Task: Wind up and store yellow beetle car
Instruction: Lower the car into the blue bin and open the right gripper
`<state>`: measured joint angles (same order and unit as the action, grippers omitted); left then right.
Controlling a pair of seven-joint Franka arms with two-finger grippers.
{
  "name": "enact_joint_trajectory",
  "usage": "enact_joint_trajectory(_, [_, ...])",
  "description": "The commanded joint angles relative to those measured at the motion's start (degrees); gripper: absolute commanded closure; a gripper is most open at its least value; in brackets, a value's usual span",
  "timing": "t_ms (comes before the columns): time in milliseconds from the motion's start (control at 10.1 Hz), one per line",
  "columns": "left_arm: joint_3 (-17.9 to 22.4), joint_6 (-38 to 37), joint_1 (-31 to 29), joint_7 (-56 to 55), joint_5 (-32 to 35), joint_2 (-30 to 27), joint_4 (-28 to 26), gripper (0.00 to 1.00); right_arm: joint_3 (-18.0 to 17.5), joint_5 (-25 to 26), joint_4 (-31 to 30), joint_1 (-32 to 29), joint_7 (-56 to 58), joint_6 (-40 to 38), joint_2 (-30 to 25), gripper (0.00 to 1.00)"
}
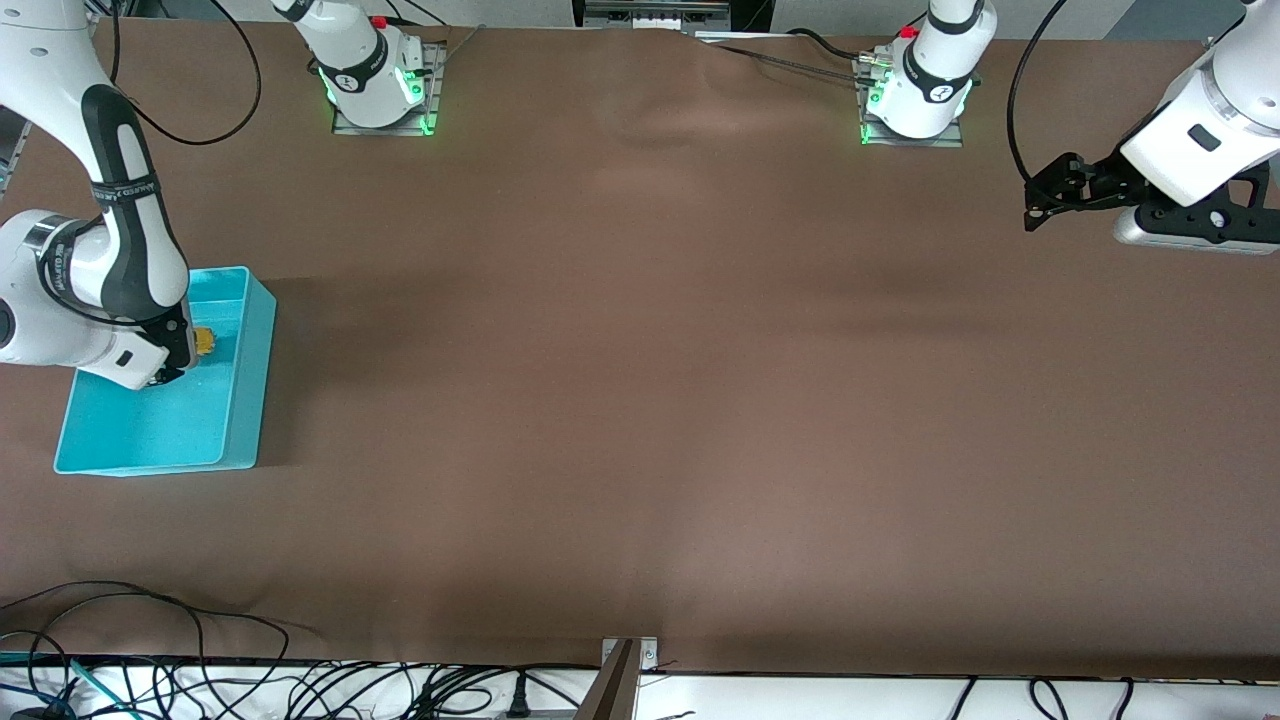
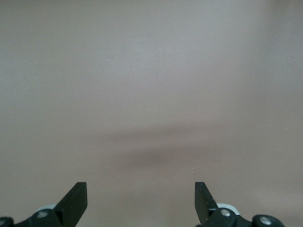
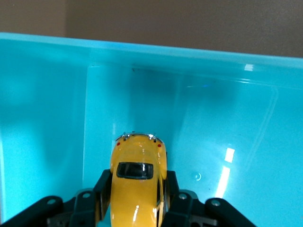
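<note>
The yellow beetle car point(image 3: 137, 158) is a tiny rounded toy with dark windows. It sits between the fingers of my right gripper point(image 3: 138, 183), which is shut on its sides. The gripper holds it low inside the turquoise bin point(image 3: 189, 94). In the front view the right gripper point(image 1: 180, 358) reaches down into the bin point(image 1: 150, 430) at the right arm's end of the table, and a bit of the car point(image 1: 206, 341) shows beside it. My left gripper point(image 1: 1035, 205) is open and empty above the bare table at the left arm's end; it also shows in the left wrist view point(image 2: 140, 198).
The brown table cover point(image 1: 640, 400) stretches between the two arms with nothing else on it. Cables point(image 1: 150, 680) lie along the table edge nearest the front camera.
</note>
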<state>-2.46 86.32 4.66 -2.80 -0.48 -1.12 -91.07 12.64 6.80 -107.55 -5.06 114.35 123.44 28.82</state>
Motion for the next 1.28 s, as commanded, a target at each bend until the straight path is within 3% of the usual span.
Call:
enact_joint_trajectory(0, [-0.01, -0.02, -0.17, -0.1, -1.36, 0.06, 0.81, 0.0, -0.08, 0.85, -0.91, -0.47, 0.88, 1.45, -0.08, 1.0])
enact_joint_trajectory(99, [-0.01, -0.02, -0.17, -0.1, -1.36, 0.06, 0.72, 0.0, -0.08, 0.85, -1.0, -0.47, 0.88, 2.23, 0.27, 1.0])
enact_joint_trajectory(198, [-0.01, -0.02, -0.17, -0.1, -1.36, 0.06, 0.72, 0.0, -0.08, 0.85, -1.35, -0.47, 0.88, 2.76, 0.36, 0.93])
enact_joint_trajectory(296, [-0.01, -0.02, -0.17, -0.1, -1.36, 0.06, 0.72, 0.0, -0.16, 0.85, -1.35, -0.47, 0.88, 2.42, 0.36, 0.57])
enact_joint_trajectory(395, [-0.01, -0.02, -0.09, -0.18, -1.36, 0.15, 0.81, 0.0, -0.16, 0.85, -1.35, -0.47, 0.88, 2.24, 0.27, 0.14])
enact_joint_trajectory(494, [-0.01, -0.02, -0.08, -0.18, -1.36, 0.06, 0.72, 0.0, -0.16, 0.85, -1.35, -0.47, 0.88, 2.24, 0.18, 0.0])
enact_joint_trajectory(889, [-0.01, 0.07, 0.09, -0.18, -1.36, 0.76, 0.81, 0.0, -0.51, 0.76, -0.74, -0.47, 2.54, 0.84, -2.88, 0.0])
enact_joint_trajectory(1185, [0.08, 0.6, -0.17, -0.18, -0.84, 2.69, 2.47, 0.0, -1.3, -3.0, 2.24, -0.39, -0.33, -5.03, -7.18, 0.0])
